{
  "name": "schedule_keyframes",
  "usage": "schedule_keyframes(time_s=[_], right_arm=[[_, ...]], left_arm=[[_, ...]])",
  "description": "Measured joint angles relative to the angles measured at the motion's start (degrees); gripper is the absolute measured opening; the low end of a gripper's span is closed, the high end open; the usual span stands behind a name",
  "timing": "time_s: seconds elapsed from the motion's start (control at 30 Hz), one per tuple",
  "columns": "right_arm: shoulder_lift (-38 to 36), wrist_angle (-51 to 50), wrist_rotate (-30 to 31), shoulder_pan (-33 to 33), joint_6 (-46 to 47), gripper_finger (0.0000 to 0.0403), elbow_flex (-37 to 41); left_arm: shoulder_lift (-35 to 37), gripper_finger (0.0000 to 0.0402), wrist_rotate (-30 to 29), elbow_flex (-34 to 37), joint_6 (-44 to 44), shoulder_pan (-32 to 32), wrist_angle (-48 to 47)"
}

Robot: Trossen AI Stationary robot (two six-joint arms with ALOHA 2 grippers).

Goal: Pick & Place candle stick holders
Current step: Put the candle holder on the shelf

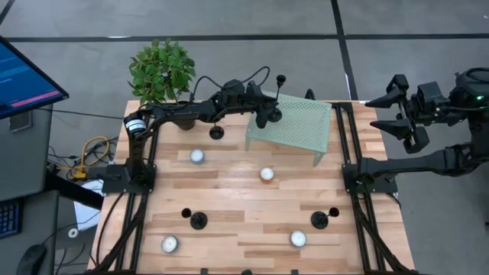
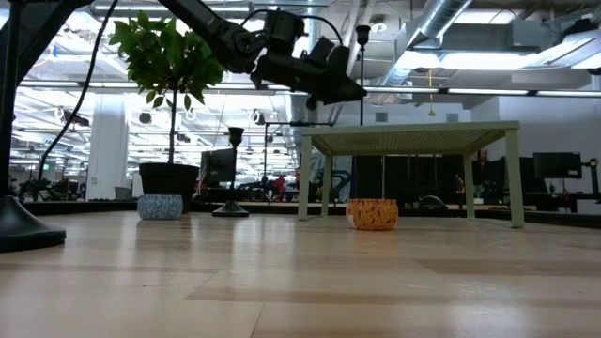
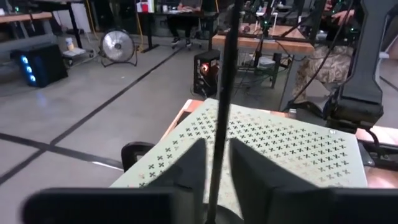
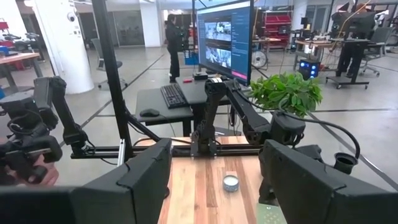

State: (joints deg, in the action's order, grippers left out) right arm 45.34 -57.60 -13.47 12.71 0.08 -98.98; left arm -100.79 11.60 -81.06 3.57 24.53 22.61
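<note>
A tall black candle stick holder [image 2: 362, 66] stands upright at the left end of a pale green perforated stand [image 1: 298, 126], its cup [image 1: 281, 79] on top. My left gripper [image 3: 217, 168] reaches level to it from the table's left and is shut on its thin stem. Three more holders rest on their disc bases on the wooden table: one by the plant pot [image 1: 216, 131] and two near the front [image 1: 197, 220] [image 1: 319, 220]. My right gripper [image 1: 386, 114] waits open beyond the table's right edge, holding nothing. My left gripper pinches the holder's thin stem [image 3: 219, 118] between its two fingers, in the stem's lower half. The fingers [image 3: 189, 168] come level from the table's left and lie across the stem. The holder stays upright, its lower end reaching down to the stand's top [image 2: 362, 122].
Tealights lie on the table [image 1: 197, 156] [image 1: 267, 173] [image 1: 169, 244] [image 1: 298, 238]. A potted plant [image 1: 162, 72] stands at the far left corner. The green stand takes up the far right. Bare wood lies in the middle and front.
</note>
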Motion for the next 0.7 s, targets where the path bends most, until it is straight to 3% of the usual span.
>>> schedule_keyframes(time_s=[0.1,0.33,0.57,0.7], right_arm=[[0.0,-0.4,0.4,0.0,0.0,0.0244,0.0],[0.0,-0.9,0.5,0.0,0.0,0.0244,0.0],[0.0,-1.1,0.5,0.0,0.0,0.0244,0.0],[0.0,-1.1,0.5,0.0,-0.4,0.0244,0.0]], left_arm=[[0.0,0.0014,-1.2,0.0,1.1,0.0,0.2],[0.0,0.0010,-9.3,0.0,5.8,0.5,1.0],[0.0,0.0009,-15.4,0.0,5.0,3.1,3.1],[0.0,0.0009,-15.9,0.0,1.8,4.4,4.9]])
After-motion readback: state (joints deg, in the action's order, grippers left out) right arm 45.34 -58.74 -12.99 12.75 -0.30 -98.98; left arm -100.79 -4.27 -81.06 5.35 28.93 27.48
